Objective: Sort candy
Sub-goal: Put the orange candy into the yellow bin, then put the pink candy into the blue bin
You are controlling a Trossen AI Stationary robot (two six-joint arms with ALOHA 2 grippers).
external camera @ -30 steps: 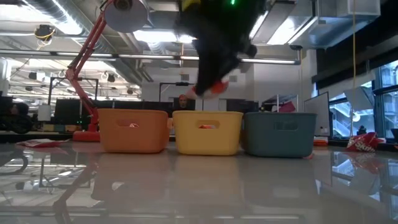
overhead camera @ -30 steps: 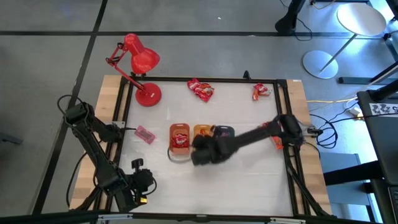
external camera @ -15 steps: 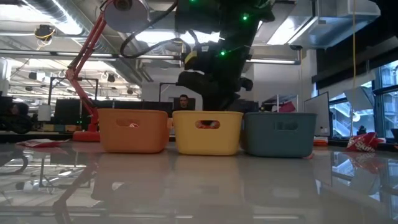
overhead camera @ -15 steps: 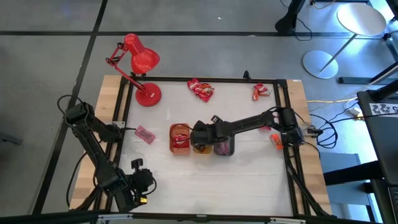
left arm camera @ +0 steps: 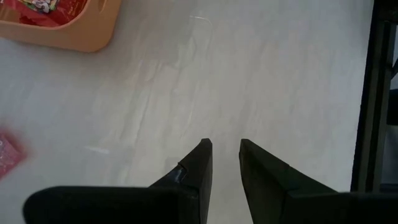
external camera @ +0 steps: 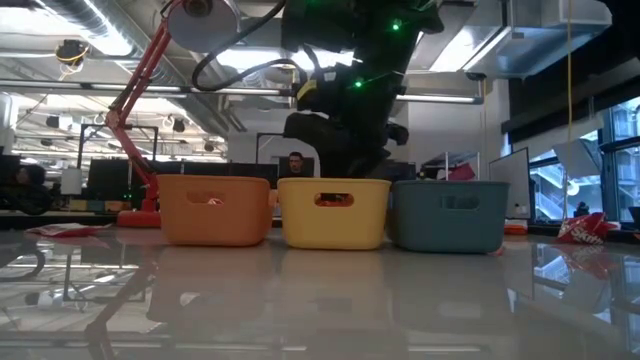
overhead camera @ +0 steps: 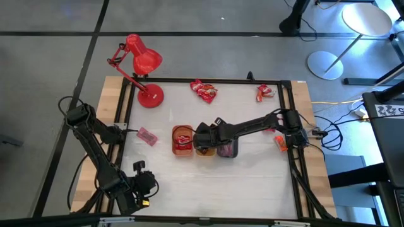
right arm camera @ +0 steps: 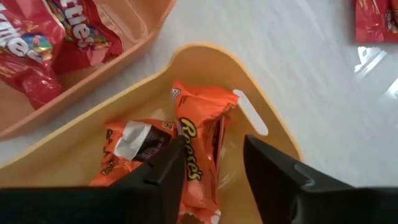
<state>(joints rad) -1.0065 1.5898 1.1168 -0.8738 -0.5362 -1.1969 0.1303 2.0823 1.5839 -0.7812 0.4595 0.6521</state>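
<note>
Three small trays stand in a row at the table's middle: orange (overhead camera: 182,140), yellow (external camera: 333,215) and grey (overhead camera: 227,150). My right gripper (right arm camera: 214,142) is open and reaches down into the yellow tray (right arm camera: 205,50). An orange candy packet (right arm camera: 198,134) stands between its fingers, lower end among other orange packets (right arm camera: 134,146), leaning on the tray wall. Red candy (right arm camera: 37,43) lies in the orange tray. Loose candy lies on the table: red (overhead camera: 203,91), red (overhead camera: 265,93), pink (overhead camera: 147,136), orange-red (overhead camera: 279,143). My left gripper (left arm camera: 225,144) hovers open and empty at the left, near the pink candy. My right gripper comes slanting down from the table's right, its open fingers (right arm camera: 171,165) on either side of the orange packet's middle (right arm camera: 189,143). Whether a finger still touches the wrapper, I cannot tell. The packet rests in the yellow tray.
A red desk lamp (overhead camera: 142,60) stands at the far left corner, its base (overhead camera: 150,96) on the table. A black frame (overhead camera: 287,126) runs around the table. Bare white table lies near the front edge (overhead camera: 214,189).
My right gripper has gone from the near side of the trays toward the far edge and down into the yellow tray, then kept still. The orange packet that hung below it above the trays has gone down into the yellow tray with it.
</note>
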